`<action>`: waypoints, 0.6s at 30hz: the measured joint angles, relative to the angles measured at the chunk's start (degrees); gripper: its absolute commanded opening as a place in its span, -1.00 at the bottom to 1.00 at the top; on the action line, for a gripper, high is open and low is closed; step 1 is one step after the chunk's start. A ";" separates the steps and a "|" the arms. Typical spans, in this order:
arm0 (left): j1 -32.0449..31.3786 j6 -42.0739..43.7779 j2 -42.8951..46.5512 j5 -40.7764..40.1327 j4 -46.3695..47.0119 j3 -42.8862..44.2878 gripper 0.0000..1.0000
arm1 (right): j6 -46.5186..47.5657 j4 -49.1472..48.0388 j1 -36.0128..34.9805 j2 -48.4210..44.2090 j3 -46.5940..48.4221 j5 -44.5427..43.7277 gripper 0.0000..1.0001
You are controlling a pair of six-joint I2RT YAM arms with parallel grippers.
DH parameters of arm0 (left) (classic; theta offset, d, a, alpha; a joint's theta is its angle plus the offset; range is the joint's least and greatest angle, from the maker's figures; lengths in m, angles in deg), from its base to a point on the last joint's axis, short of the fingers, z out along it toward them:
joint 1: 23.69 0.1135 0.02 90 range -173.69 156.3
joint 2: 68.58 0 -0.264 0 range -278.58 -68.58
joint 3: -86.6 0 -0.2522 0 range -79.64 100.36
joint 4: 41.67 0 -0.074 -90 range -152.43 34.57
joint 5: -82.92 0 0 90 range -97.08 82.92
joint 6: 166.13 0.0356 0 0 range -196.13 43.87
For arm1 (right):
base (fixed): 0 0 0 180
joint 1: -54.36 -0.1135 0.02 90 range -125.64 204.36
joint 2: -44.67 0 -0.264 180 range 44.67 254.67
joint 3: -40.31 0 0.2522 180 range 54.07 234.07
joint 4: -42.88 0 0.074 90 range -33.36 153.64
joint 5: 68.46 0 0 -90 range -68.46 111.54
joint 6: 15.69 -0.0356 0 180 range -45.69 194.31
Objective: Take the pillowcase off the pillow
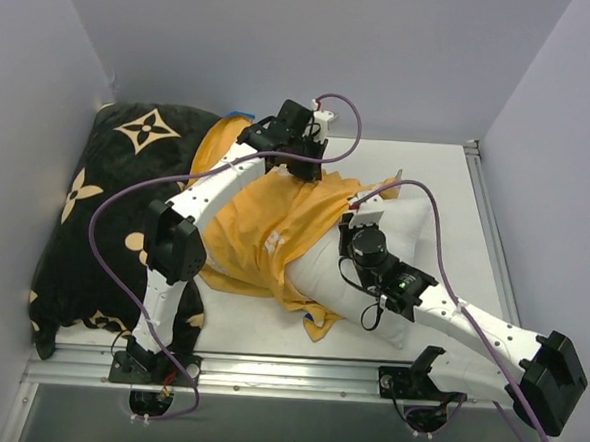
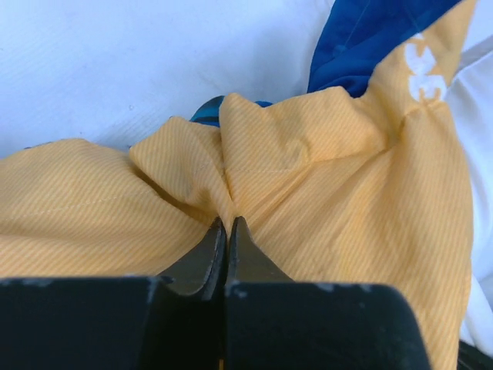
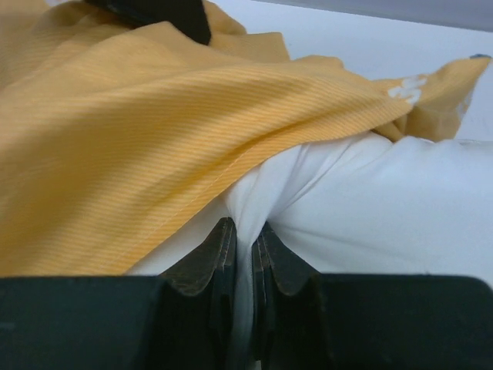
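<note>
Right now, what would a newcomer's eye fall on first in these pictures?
The orange-yellow pillowcase lies bunched in the middle of the table over the white pillow, which sticks out to its right. The left pincer is shut on a fold of the pillowcase, the right pincer on a pinch of the pillow. A big black cushion with beige flower motifs fills the left side.

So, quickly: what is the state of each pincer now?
Left pincer: closed on the pillowcase.
Right pincer: closed on the pillow.
</note>
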 measured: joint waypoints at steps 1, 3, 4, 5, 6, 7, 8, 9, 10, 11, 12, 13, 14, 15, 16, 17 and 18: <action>0.31 -0.15 -0.11 -0.09 -0.31 0.79 -1.00 | -1.36 1.07 1.49 0.31 0.96 0.87 -1.00; 0.68 -0.55 -0.68 -1.16 -1.44 3.39 -1.00 | -4.07 3.26 4.31 0.72 2.78 2.54 -1.00; 0.81 -0.68 -1.09 -1.88 -2.10 4.94 -1.00 | -5.57 4.79 6.01 1.20 4.26 3.61 -1.00; 0.87 -0.98 -1.51 -2.91 -2.91 6.93 -1.00 | -6.75 6.27 7.48 1.84 5.79 4.35 -1.00; 0.92 -1.25 -2.19 -4.15 -3.76 9.62 -1.00 | -7.74 7.91 8.87 2.75 7.74 5.03 -1.00; 0.94 -1.66 -2.89 -5.53 -4.61 13.03 -1.00 | -8.44 9.40 10.16 3.89 10.08 5.33 -1.00; 1.03 -1.84 -3.34 -6.51 -5.35 15.56 -1.00 | -9.03 10.36 11.21 5.07 12.33 5.38 -1.00; 1.27 -2.25 -3.91 -7.65 -6.10 19.32 -1.00 | -9.53 11.28 12.07 6.14 14.51 5.31 -1.00; 1.70 -3.15 -3.98 -8.35 -6.38 21.84 -1.00 | -9.86 11.87 12.76 7.08 16.55 5.22 -1.00; 2.21 -3.89 -3.78 -8.76 -6.49 23.71 -1.00 | -10.23 12.04 13.38 7.74 18.34 5.14 -1.00; 2.86 -4.81 -3.13 -8.92 -6.14 24.55 -1.00 | -10.67 11.93 13.75 8.13 19.78 5.07 -1.00; 3.54 -5.55 -2.05 -8.96 -5.55 24.33 -1.00 | -11.23 11.65 14.03 8.26 20.85 5.16 -1.00; 4.11 -6.16 -0.55 -9.05 -4.79 23.23 -1.00 | -11.82 11.17 14.23 8.24 21.44 5.46 -1.00; 4.59 -6.54 1.36 -9.14 -4.02 21.22 -1.00 | -12.59 10.75 14.49 8.13 21.79 5.97 -1.00; 4.96 -6.62 3.67 -9.64 -2.73 18.12 -1.00 | -13.31 10.67 14.88 8.00 21.66 6.54 -1.00; 5.25 -6.64 6.58 -10.43 -1.14 13.79 -1.00 | -14.23 10.73 15.52 7.80 21.18 7.21 -1.00; 5.42 -6.73 9.49 -11.06 -0.20 9.35 -1.00 | -15.23 10.78 16.55 7.58 20.41 8.24 -1.00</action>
